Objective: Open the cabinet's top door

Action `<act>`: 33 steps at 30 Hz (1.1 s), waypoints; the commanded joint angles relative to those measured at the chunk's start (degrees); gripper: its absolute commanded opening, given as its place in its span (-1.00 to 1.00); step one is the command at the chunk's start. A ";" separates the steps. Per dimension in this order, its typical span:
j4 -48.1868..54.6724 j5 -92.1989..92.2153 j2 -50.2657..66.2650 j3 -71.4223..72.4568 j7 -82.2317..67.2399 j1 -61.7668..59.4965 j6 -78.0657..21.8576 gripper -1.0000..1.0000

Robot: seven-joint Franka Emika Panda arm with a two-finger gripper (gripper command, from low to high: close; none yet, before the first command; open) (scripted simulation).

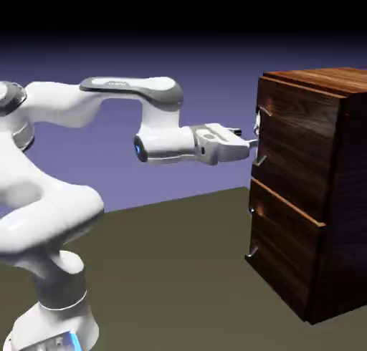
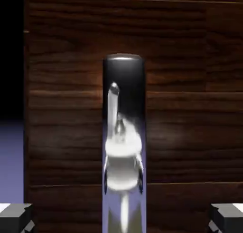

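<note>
The cabinet (image 1: 315, 192) is a tall dark reddish-brown wood-grain box at the right of the exterior view. Its top door (image 1: 290, 149) is the upper, larger front panel, and it looks flush with the cabinet front. A thin silver handle (image 1: 259, 135) runs down that door's front. My gripper (image 1: 252, 143) reaches level from the left and its tips are at the handle. In the hand view the shiny handle (image 2: 123, 146) stands upright in the middle against the wood. Two grey fingertips (image 2: 16, 218) sit far apart at the bottom corners, open, with the handle between them and untouched.
Below the top door is a shorter lower panel (image 1: 283, 249) with its own small silver handle (image 1: 251, 253). The cabinet stands on an olive-brown table (image 1: 165, 271). My white arm spans the left half of the exterior view.
</note>
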 commanded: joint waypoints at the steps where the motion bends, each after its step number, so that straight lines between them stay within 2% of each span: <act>1: 1.45 0.30 0.62 0.99 -0.18 -1.88 -0.32 0.00; 2: 1.45 0.30 0.62 0.99 -0.18 -1.88 -0.32 -1.00; 8: -2.21 0.39 10.14 -6.68 -12.09 6.75 -2.91 -1.00; 17: -17.02 -21.27 8.88 -24.91 -5.85 18.76 -22.45 -1.00; 25: -23.21 -41.21 8.68 -39.41 -3.83 18.01 -41.43 -1.00; 33: -21.64 -61.14 15.78 -51.77 -6.70 12.19 -59.53 -1.00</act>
